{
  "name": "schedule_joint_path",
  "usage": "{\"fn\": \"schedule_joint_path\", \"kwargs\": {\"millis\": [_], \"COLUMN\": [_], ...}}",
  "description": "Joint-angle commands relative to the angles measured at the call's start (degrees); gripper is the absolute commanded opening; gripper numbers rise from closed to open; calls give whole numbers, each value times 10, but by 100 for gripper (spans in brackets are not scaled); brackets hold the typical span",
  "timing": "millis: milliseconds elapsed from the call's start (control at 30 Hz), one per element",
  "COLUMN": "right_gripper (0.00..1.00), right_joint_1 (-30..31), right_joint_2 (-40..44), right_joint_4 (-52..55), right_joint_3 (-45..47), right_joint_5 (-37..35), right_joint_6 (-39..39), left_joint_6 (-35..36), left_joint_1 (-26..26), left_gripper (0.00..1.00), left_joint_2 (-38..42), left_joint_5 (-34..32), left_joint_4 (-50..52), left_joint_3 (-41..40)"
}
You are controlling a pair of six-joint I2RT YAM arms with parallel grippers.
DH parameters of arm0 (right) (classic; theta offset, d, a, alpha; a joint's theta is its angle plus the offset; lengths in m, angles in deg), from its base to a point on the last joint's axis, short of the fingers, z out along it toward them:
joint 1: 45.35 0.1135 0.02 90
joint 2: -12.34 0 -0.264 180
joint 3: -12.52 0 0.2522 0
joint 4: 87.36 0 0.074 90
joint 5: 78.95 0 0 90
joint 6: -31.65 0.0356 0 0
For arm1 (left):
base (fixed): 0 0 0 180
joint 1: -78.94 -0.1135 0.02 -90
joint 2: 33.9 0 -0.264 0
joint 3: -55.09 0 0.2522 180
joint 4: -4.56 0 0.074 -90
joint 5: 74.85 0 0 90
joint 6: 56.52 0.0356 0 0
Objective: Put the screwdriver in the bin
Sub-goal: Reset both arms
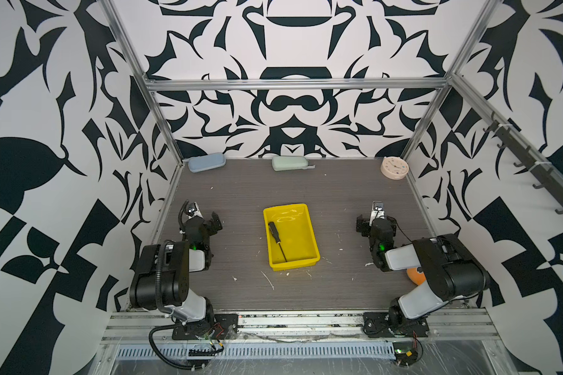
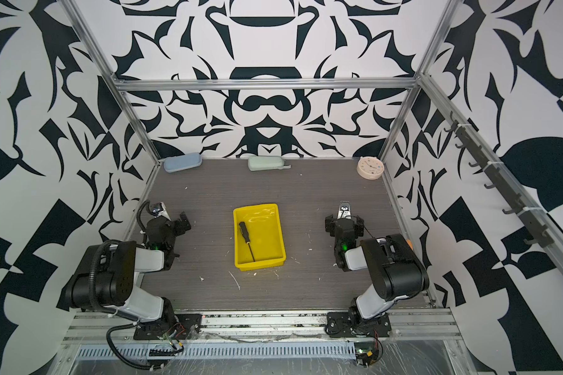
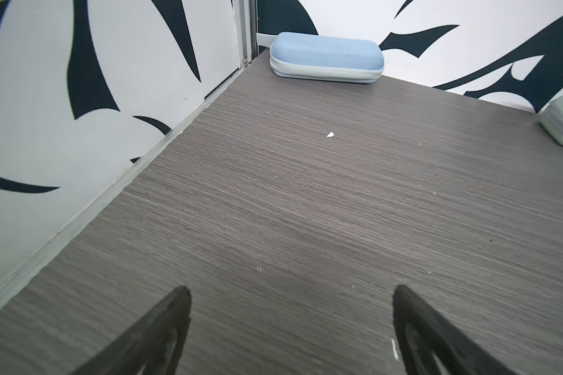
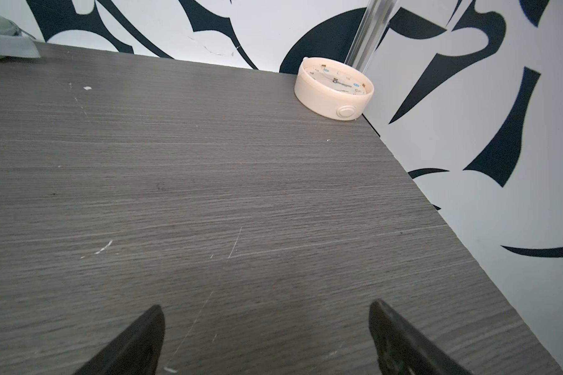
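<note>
In both top views the grey wood-grain counter (image 1: 338, 201) is walled in on three sides by black-and-white patterned panels, with broad bare stretches on either side of the middle. One yellow bin (image 1: 301, 240) sits near the centre, well apart from both arms, and one screwdriver (image 1: 276, 239) lies inside it along its left wall, black handle toward the back, thin shaft running toward the near corner. Along the back edge stand two cases, one pale blue case (image 1: 206, 162) in the left corner and one pale green case (image 1: 289, 163) near the middle, plus one cream clock (image 1: 394, 167) in the right corner; an orange ball (image 1: 416, 276) peeks from behind the right arm. Small white scraps dot the surface. The left gripper (image 1: 208, 218) and the right gripper (image 1: 375, 217) each hover over bare counter, holding nothing. From the left wrist, the left gripper (image 3: 291, 328) stands spread wide over empty boards, the blue case (image 3: 326, 56) against the far wall. From the right wrist, the right gripper (image 4: 267, 337) is likewise spread, the clock (image 4: 333, 87) tucked in the corner ahead.
</note>
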Motion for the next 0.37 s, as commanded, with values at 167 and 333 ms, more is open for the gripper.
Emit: {"fn": "schedule_joint_path", "kwargs": {"millis": [167,333], "right_gripper": [100,100], "right_joint_1": [-2,-11], "right_joint_2": [5,8], "right_joint_4": [-15,-4], "right_joint_3": [-13,-15], "right_joint_5": [3,20], "right_joint_6": [1,2], "left_joint_6": [3,6], "left_joint_1": [3,5], "left_gripper": [99,99], "left_joint_2": [2,2], "left_joint_5": [7,8], "left_joint_4": [-7,-5], "left_joint_3": [21,22]}}
